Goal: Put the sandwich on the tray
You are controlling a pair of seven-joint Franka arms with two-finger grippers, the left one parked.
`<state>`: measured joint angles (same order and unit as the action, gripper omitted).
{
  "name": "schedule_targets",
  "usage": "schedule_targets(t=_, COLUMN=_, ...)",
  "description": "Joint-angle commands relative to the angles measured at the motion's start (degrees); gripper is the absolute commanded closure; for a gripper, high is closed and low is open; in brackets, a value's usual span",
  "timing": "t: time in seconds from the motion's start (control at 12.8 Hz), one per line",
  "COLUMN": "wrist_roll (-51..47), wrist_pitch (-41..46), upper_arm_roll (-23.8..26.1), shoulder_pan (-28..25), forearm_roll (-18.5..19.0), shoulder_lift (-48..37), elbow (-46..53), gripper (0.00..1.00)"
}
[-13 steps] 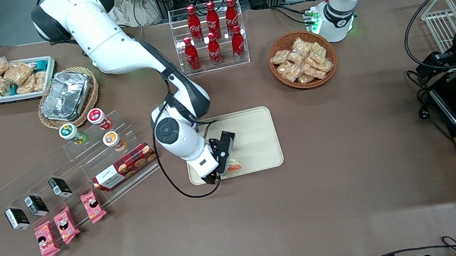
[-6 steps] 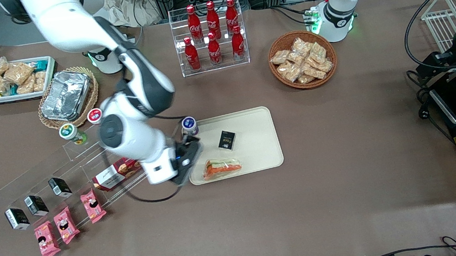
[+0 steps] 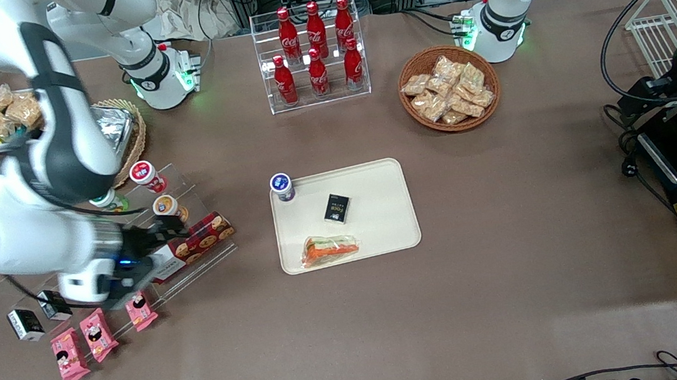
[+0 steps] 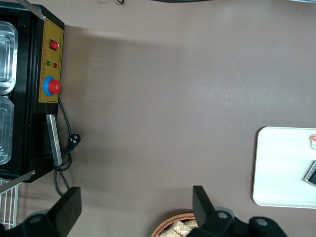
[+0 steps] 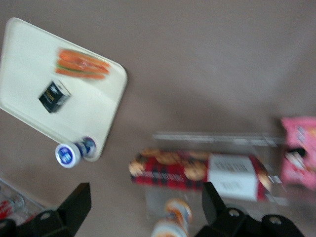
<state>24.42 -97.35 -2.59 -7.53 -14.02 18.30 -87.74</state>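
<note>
Sandwich (image 3: 329,249) is lying flat on the tray (image 3: 380,223), in the corner nearest the front camera on the working arm's side, and the orange and green filling shows through the wrap. We can see it in the right wrist view too (image 5: 81,63), close to the tray's (image 5: 19,69) rim. Sharing the tray with it are a small black box (image 3: 336,208), a bit farther from the camera, and a blue-lidded cup (image 3: 282,187) standing upright at the tray's farther corner.

Our gripper (image 3: 157,234) is well apart from all that, up over the clear acrylic display steps (image 3: 106,258) toward the working arm's end of the table, right above the long red cookie box (image 3: 193,246). Its two fingers (image 5: 74,205) are spread wide with nothing between them, and that cookie box (image 5: 197,170) sits below the gap. Pink snack packets (image 3: 98,331) lie on the lowest step, at its near edge, and small black cartons (image 3: 25,323) sit on the middle step.
</note>
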Motion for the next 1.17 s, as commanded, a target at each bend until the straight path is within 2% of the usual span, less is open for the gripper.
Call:
schedule_targets(t=0.0, wrist_roll=-9.0, wrist_pitch=3.0, upper_arm_roll=0.5, shoulder_pan=4.2, forearm_roll=7.9, shoulder_lift=-6.0, elbow=-1.3, gripper=0.00)
schedule_targets(t=0.08, wrist_roll=-14.0, wrist_pitch=3.0, upper_arm_roll=0.6, shoulder_pan=5.7, forearm_roll=12.0, shoulder_lift=-7.6, elbow=-1.4, gripper=0.00)
schedule_targets(t=0.16, wrist_roll=-14.1, wrist_pitch=3.6, upper_arm_roll=0.8, shoulder_pan=7.3, forearm_roll=13.4, shoulder_lift=-9.2, elbow=-1.4, gripper=0.00)
schedule_targets(t=0.39, wrist_roll=-12.6, wrist_pitch=4.4, upper_arm_roll=0.6, shoulder_pan=10.6, forearm_roll=13.6, shoulder_lift=-15.3, elbow=-4.3, gripper=0.00)
schedule_targets(t=0.62, wrist_roll=-12.6, wrist_pitch=1.9, upper_arm_roll=-0.4, shoulder_pan=10.7, forearm_roll=13.0, shoulder_lift=-20.3, elbow=-9.8, gripper=0.00)
schedule_targets(t=1.09, wrist_roll=-16.8, wrist_pitch=1.8, upper_arm_roll=-0.4, shoulder_pan=10.7, forearm_roll=13.0, shoulder_lift=-21.0, elbow=-10.2, gripper=0.00)
